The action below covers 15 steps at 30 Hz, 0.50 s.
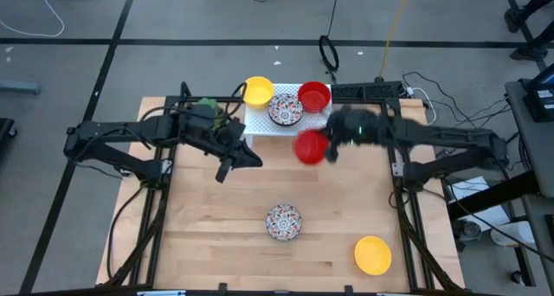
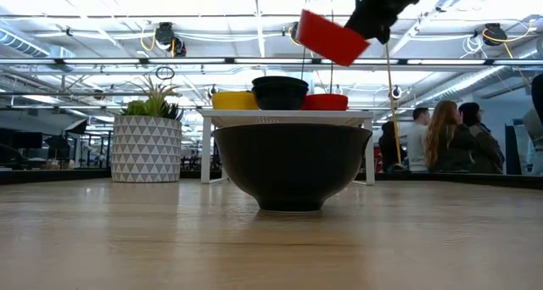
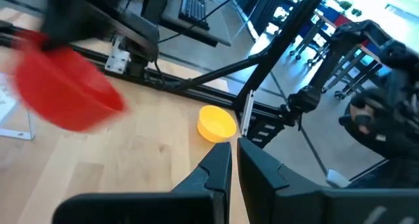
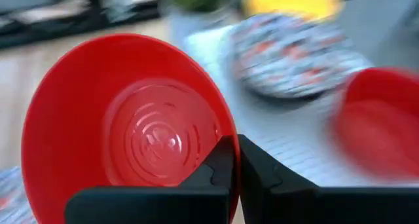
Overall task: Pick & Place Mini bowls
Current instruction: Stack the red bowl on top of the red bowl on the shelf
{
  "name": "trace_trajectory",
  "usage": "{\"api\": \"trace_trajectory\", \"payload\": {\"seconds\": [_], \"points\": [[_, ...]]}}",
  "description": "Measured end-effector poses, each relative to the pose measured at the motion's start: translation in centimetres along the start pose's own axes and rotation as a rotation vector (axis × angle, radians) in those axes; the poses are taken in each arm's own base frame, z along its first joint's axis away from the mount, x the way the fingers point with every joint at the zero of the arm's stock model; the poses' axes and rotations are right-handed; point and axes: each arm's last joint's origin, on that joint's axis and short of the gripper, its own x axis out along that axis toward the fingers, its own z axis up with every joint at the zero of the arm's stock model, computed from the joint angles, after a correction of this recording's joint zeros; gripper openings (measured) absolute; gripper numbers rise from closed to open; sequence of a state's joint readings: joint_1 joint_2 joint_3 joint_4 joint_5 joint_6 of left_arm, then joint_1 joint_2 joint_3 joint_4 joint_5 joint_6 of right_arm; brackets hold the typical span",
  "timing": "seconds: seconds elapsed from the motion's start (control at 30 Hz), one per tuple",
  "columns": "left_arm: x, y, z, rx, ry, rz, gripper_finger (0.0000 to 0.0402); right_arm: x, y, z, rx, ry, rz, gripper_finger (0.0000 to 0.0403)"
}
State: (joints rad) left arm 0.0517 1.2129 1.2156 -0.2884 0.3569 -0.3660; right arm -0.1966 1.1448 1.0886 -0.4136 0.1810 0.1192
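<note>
My right gripper [image 1: 327, 149] is shut on a plain red mini bowl [image 1: 311, 146], held in the air just in front of the white perforated rack [image 1: 260, 123]. The bowl also shows in the low view [image 2: 333, 37] and the right wrist view [image 4: 127, 129]. On the rack stand a yellow bowl [image 1: 258, 91], a mosaic bowl [image 1: 286, 110] and a red bowl [image 1: 314, 96]. Another mosaic bowl [image 1: 283, 222] and a yellow bowl [image 1: 373, 254] rest on the table. My left gripper [image 1: 227, 168] is shut and empty, left of the rack's front. My right gripper pinches the red bowl's rim [image 4: 230, 160], one finger inside the bowl and one outside. The fingers come from the table's right side. The bowl is lifted clear and tilted, its opening facing the wrist camera.
A green plant in a white patterned pot [image 2: 148, 137] stands at the rack's left end. Black frame rails [image 1: 400, 192] run along the table's left and right sides. People [image 2: 441, 142] stand in the room behind the table.
</note>
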Motion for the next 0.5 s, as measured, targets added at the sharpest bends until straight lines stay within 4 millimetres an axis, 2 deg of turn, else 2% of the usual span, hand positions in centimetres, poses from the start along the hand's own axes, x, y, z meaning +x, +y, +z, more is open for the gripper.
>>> {"api": "trace_trajectory", "payload": {"seconds": [0.27,0.37,0.5], "points": [[0.0,0.0,0.0,0.026,-0.002,0.0,0.0026,0.7,-8.3,3.7,0.142,-0.057,-0.216,0.0],[0.0,0.0,0.0,0.026,-0.002,0.0,0.0026,1.2,-10.8,4.0,0.185,-0.048,-0.29,0.0],[0.0,0.0,0.0,0.027,-0.001,0.0,0.0026,2.5,-13.2,3.2,0.24,0.007,-0.352,0.0]]}}
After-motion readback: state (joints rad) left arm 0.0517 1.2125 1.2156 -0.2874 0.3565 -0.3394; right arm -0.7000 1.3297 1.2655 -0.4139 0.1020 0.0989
